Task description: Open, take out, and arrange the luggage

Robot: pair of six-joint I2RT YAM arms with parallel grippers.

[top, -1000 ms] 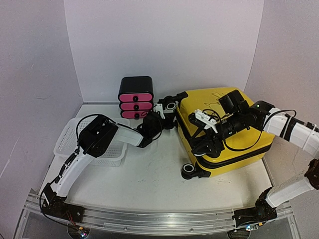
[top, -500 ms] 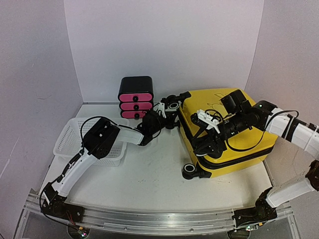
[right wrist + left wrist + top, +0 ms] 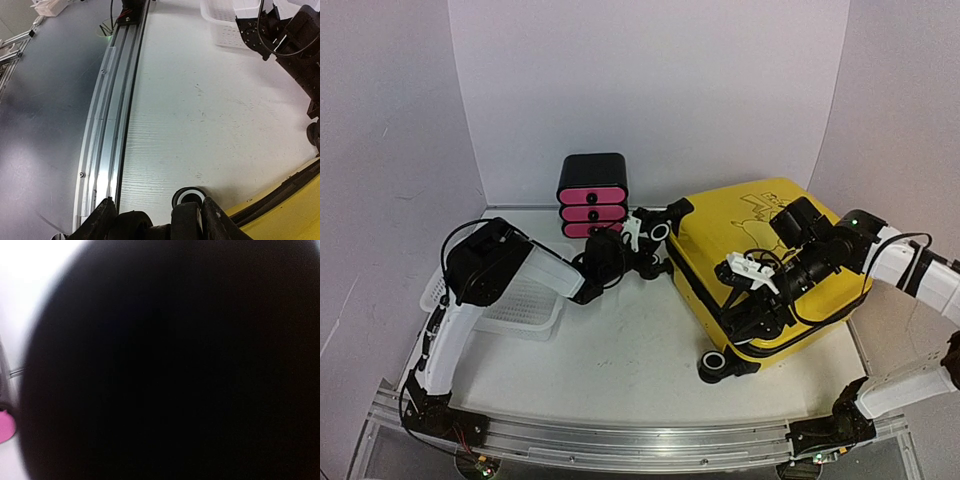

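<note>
The yellow luggage (image 3: 790,255) lies tilted at the right of the table, its lid with the black drawing facing up and its black zipper band closed. My right gripper (image 3: 752,308) is at its near-left edge above the front wheel (image 3: 715,362). In the right wrist view its fingers (image 3: 214,220) straddle a black part of the luggage by that wheel (image 3: 190,196), with the yellow shell (image 3: 295,215) beside them. My left gripper (image 3: 642,232) sits against the back wheel (image 3: 661,232). The left wrist view is almost wholly black, blocked by something dark up close.
A black-and-pink drawer box (image 3: 592,195) stands at the back, just left of the luggage. A white mesh basket (image 3: 515,305) lies at the left under my left arm, and shows in the right wrist view (image 3: 225,27). The metal rail (image 3: 107,130) runs along the near edge.
The luggage has turned and slid toward the near right, its front wheel now closer to the rail. Both grippers moved with it; the left arm drew back to the left.
</note>
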